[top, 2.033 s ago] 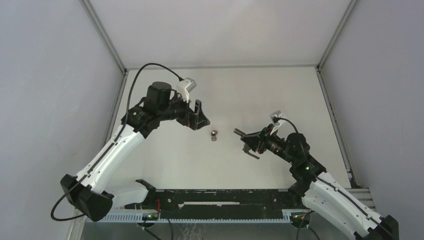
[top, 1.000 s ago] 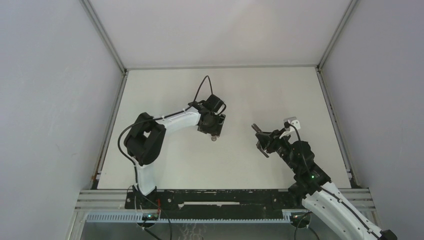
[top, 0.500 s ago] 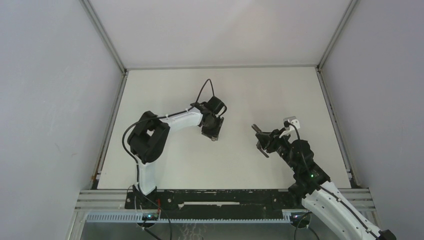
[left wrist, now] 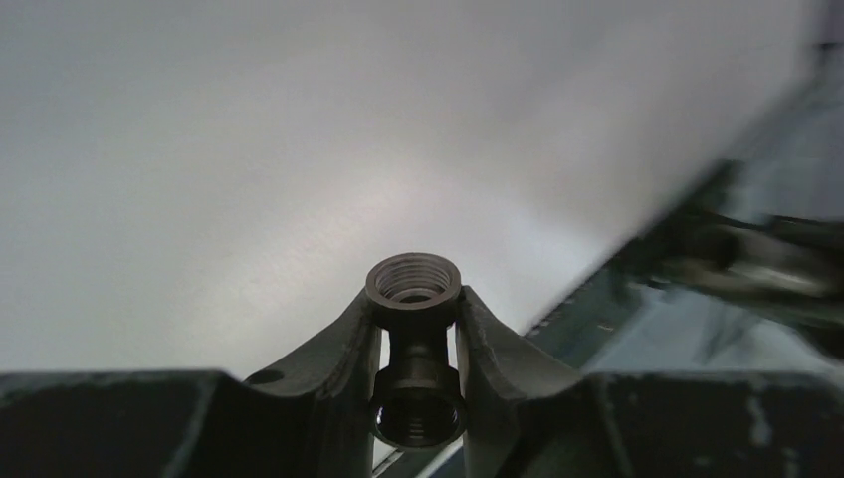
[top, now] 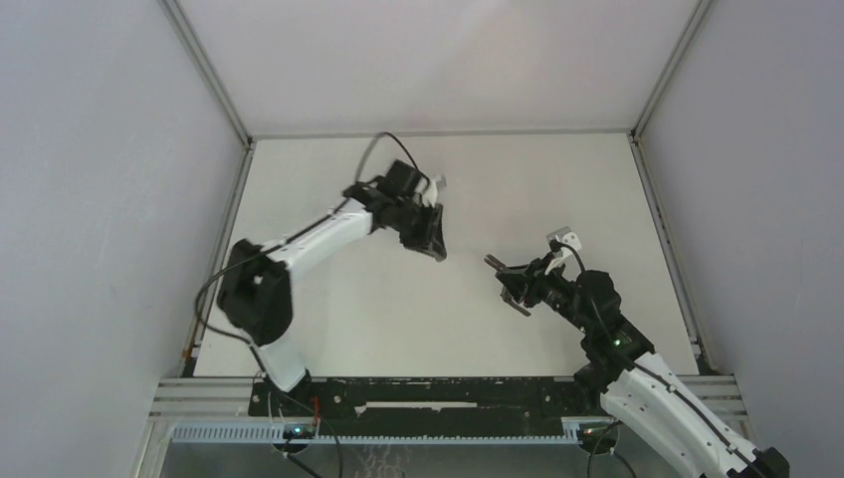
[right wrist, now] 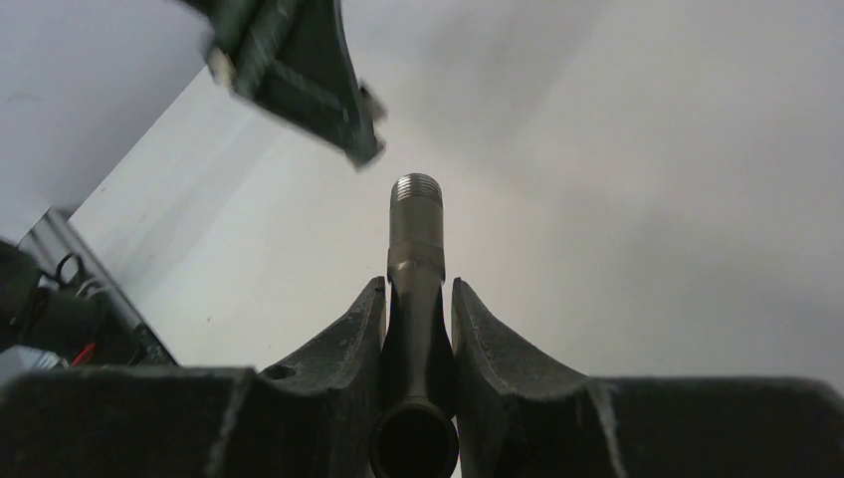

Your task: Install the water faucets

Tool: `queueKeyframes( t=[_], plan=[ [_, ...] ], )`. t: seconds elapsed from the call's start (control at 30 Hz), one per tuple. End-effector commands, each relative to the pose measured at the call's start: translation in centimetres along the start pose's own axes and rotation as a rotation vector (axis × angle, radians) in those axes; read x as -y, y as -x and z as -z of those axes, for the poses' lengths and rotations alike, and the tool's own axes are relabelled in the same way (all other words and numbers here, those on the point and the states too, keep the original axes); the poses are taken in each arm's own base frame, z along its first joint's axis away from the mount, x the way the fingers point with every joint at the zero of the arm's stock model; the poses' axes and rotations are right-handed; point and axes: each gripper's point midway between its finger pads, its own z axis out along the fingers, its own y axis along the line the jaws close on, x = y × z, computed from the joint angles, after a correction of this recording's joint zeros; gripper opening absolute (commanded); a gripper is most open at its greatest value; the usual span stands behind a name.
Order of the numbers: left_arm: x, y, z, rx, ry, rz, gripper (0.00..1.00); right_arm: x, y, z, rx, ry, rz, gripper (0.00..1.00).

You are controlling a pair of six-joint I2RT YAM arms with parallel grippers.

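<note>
White and bare, the desk (top: pixel 448 179) fills the middle of the top view, with grey walls on three sides. The left arm (top: pixel 309 239) reaches from the lower left of the frame up toward the centre. The right arm (top: pixel 637 373) rises from the lower right corner and points left.

The left fingers (left wrist: pixel 343 344) are pinching the short fitting (left wrist: pixel 413 284) at its narrow waist. Its threaded open mouth stands just above the fingertips in the middle of the left wrist view, and a second ring end shows below, between the fingers. In the top view this pair sits just left of centre.

The right fingers (right wrist: pixel 348 339) are pressed against the sides of the stem (right wrist: pixel 415 229), which runs straight up the middle of the right wrist view. Its threaded tip pokes out past the fingertips, and its hollow near end shows at the bottom edge. A lever handle can be made out below the fingers in the top view.

The two faucet parts are apart, the fitting up and to the left of the stem in the top view (the left fingers show only as a dark blur in the upper left of the right wrist view).
</note>
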Motion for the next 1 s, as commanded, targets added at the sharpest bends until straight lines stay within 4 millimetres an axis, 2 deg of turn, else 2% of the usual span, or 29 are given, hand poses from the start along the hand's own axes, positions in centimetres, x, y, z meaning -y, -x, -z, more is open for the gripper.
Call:
queueKeyframes(
  t=[0.0,0.07,0.13,0.23,0.33,0.43,0.5,0.53,0.6,0.77,0.97],
  plan=[
    [8.2,4.4,14.0,0.229,-0.588,0.044,0.0,-6.7,6.8,0.8,0.162,0.285,0.237,0.0],
    [8.8,4.1,16.8,0.197,-0.755,0.162,0.0,-8.2,7.8,1.1,0.2,0.319,0.352,0.0],
    [8.8,3.2,18.7,0.134,-0.853,0.214,0.0,-9.6,8.7,1.5,0.25,0.335,0.468,0.0],
    [9.6,0.9,20.3,0.036,-0.94,0.188,0.0,-11.0,10.3,1.9,0.343,0.311,0.565,0.0],
    [10.1,-1.1,21.9,-0.008,-1.0,0.139,0.0,-13.0,10.9,2.1,0.416,0.32,0.697,0.0],
    [10.5,-2.4,23.0,-0.026,-1.038,0.092,0.0,-14.8,10.1,1.5,0.438,0.327,0.927,0.0],
    [10.7,-3.2,23.6,-0.041,-1.058,0.069,0.0,-15.5,9.2,0.8,0.446,0.324,1.101,0.0],
    [10.7,-3.6,23.9,-0.055,-1.071,0.063,0.0,-15.2,9.7,0.5,0.472,0.27,1.144,0.0],
    [10.8,-4.4,24.4,-0.07,-1.088,0.038,0.0,-15.1,9.5,0.1,0.52,0.229,1.219,0.0],
    [10.7,-6.0,24.2,-0.115,-1.084,0.047,0.0,-15.8,10.3,0.7,0.61,0.211,1.235,0.0],
    [10.4,-5.5,23.3,-0.131,-1.054,0.094,0.0,-16.9,10.8,1.3,0.697,0.136,1.401,0.0]
  ],
)
